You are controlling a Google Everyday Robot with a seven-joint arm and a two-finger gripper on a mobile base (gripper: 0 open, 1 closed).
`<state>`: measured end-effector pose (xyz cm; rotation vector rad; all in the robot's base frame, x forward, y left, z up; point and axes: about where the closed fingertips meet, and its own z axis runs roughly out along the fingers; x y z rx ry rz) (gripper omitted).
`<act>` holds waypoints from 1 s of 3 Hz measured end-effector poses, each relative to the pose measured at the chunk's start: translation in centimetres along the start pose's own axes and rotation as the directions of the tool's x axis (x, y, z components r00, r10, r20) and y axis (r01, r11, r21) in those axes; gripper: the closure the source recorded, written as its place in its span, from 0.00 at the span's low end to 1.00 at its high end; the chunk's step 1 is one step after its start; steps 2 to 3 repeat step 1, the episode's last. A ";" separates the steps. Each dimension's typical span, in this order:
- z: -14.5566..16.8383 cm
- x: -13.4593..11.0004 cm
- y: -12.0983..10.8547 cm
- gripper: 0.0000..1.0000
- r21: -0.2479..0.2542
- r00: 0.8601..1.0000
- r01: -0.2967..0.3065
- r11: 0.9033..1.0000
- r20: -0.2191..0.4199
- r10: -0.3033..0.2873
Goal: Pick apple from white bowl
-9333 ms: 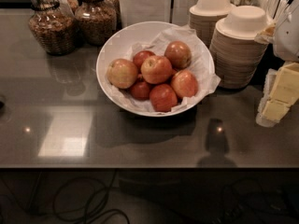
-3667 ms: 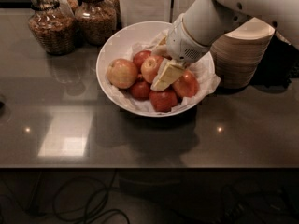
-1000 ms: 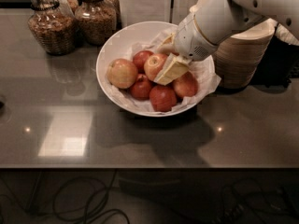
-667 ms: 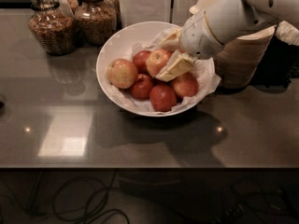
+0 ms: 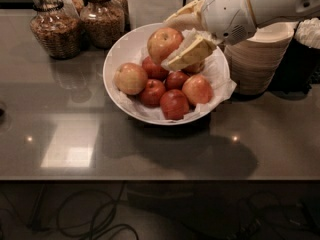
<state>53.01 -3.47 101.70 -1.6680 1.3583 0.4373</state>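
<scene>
- Over the far half of the bowl (image 5: 108,69), in the camera view, my gripper (image 5: 171,40) is clenching the apple (image 5: 161,43) between its two pale fingers (image 5: 192,55), one lying under the fruit's right side, the other curving behind its top.
- That apple is now hanging clear of the heap. A second ago it was still sitting low among the others, and some nine seconds back it was lying in the middle of the pile with my arm nowhere near.
- Below it, the dark red apples (image 5: 175,104) are resting where they were, and the pale apple (image 5: 131,78) at the left is doing the same, so I am dragging nothing up with me.
- Most of the paper (image 5: 220,79) is lying flat in the bowl. Just behind my lower finger I cannot tell whether a fold is lifting too.
- I am reading this as a grip that is holding. The hard part of the pick is looking done, and what is remaining is carrying the fruit higher and out past the rim.
- My wrist is hanging over the stacked paper bowls (image 5: 260,59) just beside the bowl on the right, and the jars (image 5: 55,29) are standing behind it at the left, so a straight rise is looking safer than a swing.
- Shiny skin like this is likely to slide under a loosening pinch, and a drop would be landing on the heap or the counter (image 5: 150,149).
</scene>
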 end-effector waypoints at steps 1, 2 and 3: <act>0.0 0.0 0.0 1.00 0.000 1.000 0.000 1.000 0.000 0.000; 0.0 0.0 0.0 1.00 0.000 1.000 0.000 1.000 0.000 0.000; 0.0 0.0 0.0 1.00 0.000 1.000 0.000 1.000 0.000 0.000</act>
